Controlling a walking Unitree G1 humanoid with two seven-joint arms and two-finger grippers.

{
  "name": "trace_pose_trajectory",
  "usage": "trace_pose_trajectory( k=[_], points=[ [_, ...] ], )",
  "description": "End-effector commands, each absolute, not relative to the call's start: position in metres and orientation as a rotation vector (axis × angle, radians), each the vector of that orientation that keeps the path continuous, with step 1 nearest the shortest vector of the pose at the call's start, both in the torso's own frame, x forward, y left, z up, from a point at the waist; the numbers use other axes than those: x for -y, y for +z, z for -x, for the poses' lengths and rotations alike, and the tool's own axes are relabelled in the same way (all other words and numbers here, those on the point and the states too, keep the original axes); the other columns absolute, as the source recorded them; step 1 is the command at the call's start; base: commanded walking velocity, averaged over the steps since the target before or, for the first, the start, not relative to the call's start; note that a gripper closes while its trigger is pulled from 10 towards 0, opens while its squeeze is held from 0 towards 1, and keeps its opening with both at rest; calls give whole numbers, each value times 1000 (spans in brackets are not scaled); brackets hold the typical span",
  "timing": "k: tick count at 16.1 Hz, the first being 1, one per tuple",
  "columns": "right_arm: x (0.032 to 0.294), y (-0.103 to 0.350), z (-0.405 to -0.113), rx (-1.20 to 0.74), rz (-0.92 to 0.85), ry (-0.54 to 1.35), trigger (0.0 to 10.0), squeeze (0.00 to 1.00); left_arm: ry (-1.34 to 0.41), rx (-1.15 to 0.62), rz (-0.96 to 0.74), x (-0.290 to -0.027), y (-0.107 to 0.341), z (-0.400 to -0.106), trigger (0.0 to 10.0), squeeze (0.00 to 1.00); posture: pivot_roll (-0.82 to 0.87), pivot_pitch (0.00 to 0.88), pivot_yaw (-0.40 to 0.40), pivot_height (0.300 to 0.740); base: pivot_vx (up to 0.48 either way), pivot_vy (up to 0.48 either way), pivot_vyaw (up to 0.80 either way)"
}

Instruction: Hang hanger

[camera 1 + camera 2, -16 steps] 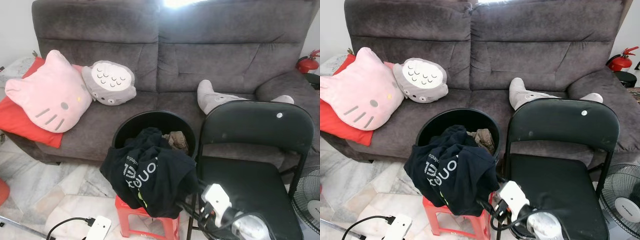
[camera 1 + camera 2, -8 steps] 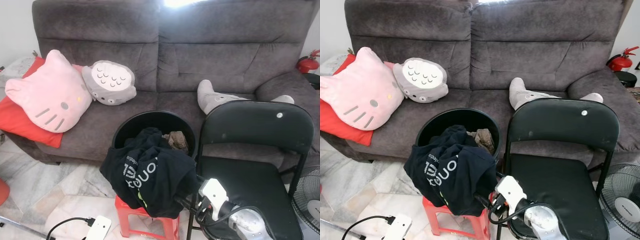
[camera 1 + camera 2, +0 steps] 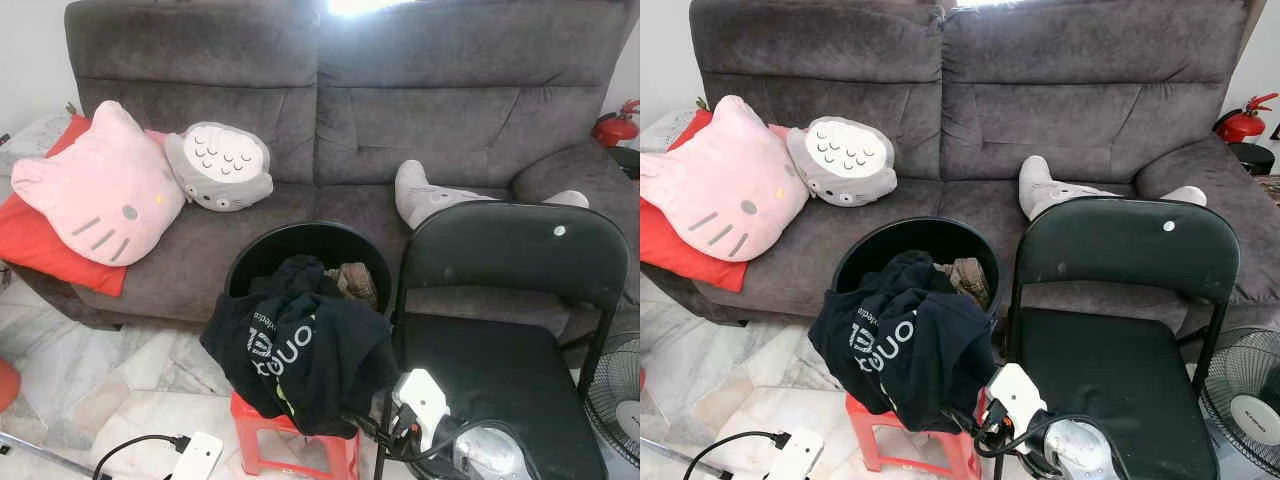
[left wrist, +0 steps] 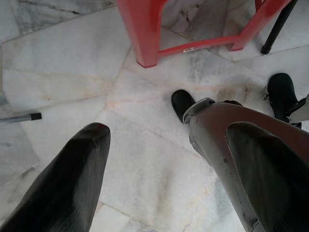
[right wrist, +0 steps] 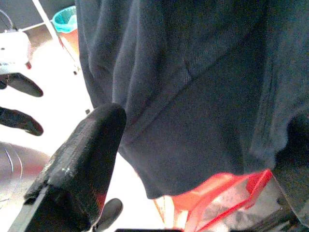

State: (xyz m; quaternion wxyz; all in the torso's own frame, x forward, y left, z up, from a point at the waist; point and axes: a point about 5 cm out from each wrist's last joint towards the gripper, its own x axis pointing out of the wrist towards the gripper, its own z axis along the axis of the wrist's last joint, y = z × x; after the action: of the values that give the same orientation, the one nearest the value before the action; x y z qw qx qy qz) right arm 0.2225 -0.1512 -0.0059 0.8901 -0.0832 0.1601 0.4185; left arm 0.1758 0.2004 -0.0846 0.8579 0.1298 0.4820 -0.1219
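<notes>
One black bin point(image 3: 300, 232) stands on one red stool point(image 3: 250, 440); all positions below are given relative to this bin.

Bin contents, two items:
- One black garment point(image 3: 300, 345) with white lettering, heaped in the bin and draped over its front rim, hanging down past the stool's top.
- One brownish cloth point(image 3: 352, 280), inside the bin at its right rear, just behind the black garment.

The hanger's position cannot be told from these pictures.

Grippers, two:
- Right gripper point(image 5: 200, 125): below and to the right of the bin, at the lower edge of the black garment. Its two fingers are spread apart and grip nothing; the garment's hem hangs just ahead of them.
- Left gripper point(image 4: 169, 133): low, to the left of the bin's stool, over the marble floor point(image 4: 63, 63). Its two fingers are spread apart and hold nothing.

Surroundings:
- One grey sofa point(image 3: 430, 110), behind the bin.
- Three cushions on the sofa, behind and left of the bin: one pink cat face point(image 3: 100, 190), one grey round face point(image 3: 220, 165), one red point(image 3: 40, 240) under the pink one.
- One black folding chair point(image 3: 510, 260), just to the right of the bin.
- One fan point(image 3: 615, 400), right of the bin, beyond the chair.
</notes>
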Motion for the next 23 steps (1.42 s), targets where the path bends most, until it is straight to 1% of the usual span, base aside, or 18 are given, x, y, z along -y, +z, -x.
trace_pose_trajectory(
  k=[1, 3, 12, 13, 14, 15, 20, 23],
  points=[
    [151, -6, -225, -326, 185, 869, 10000, 0, -250, -1014, -283, -204, -84, -175, 10000, 0, -51, 0, 70, 740, 0, 0, 0],
    [154, -6, -228, -319, 208, 835, 10000, 0, -249, -1013, -283, -204, -84, -175, 10000, 0, -49, 0, 70, 740, 0, 0, 0],
    [154, -4, -234, -272, 210, 810, 10000, 0, -250, -1014, -287, -204, -84, -175, 10000, 0, -47, 0, 71, 740, 0, 0, 0],
    [153, -3, -235, -264, 208, 812, 6078, 0, -249, -1014, -287, -205, -84, -175, 10000, 0, -47, 0, 71, 740, 0, 0, 0],
    [153, -2, -236, -260, 208, 814, 4039, 0, -250, -1014, -286, -204, -84, -175, 10000, 0, -47, 0, 71, 740, 0, 0, 0],
    [151, -1, -237, -254, 208, 823, 0, 0, -250, -1014, -286, -204, -84, -175, 10000, 0, -46, 0, 70, 740, 0, 0, 0],
    [145, 3, -238, -227, 200, 839, 0, 0, -254, -1017, -282, -204, -84, -175, 10000, 0, -45, 0, 70, 740, 0, 0, 0],
    [145, 3, -238, -225, 197, 842, 0, 0, -254, -1016, -281, -204, -84, -175, 10000, 0, -45, 0, 71, 740, 0, 0, 0]
  ],
)
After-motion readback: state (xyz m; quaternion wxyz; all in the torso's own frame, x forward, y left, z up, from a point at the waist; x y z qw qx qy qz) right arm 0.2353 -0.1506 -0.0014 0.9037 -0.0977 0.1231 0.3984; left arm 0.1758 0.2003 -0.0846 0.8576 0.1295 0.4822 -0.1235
